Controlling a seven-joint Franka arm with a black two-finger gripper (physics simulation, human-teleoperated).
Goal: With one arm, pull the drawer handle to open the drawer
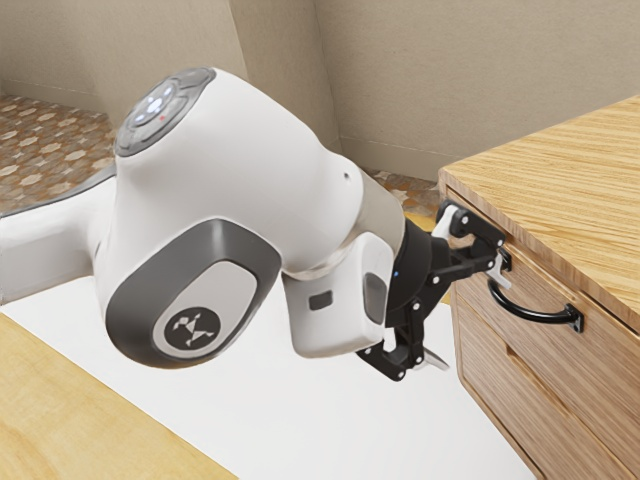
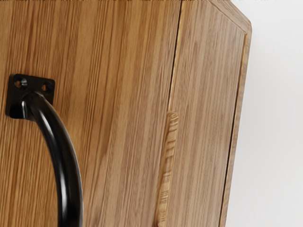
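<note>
A wooden cabinet (image 1: 560, 190) stands at the exterior view's right. Its top drawer (image 1: 532, 272) carries a curved black handle (image 1: 535, 314). My black gripper (image 1: 466, 318) is right in front of the drawer, at the handle's far end, and it is open. One fingertip (image 1: 497, 270) sits beside the handle's end mount and the other (image 1: 434, 362) hangs lower, off the cabinet's corner. The wrist view looks straight at the drawer front (image 2: 113, 94), with the handle (image 2: 61, 161) and its screw plate (image 2: 29, 90) close by.
A lower drawer front (image 2: 203, 118) with a wooden recessed pull (image 2: 169, 165) lies beyond a seam. White floor (image 1: 300, 420) spreads under the arm. A wooden surface (image 1: 70, 420) fills the near left corner. Walls and patterned tiles lie behind.
</note>
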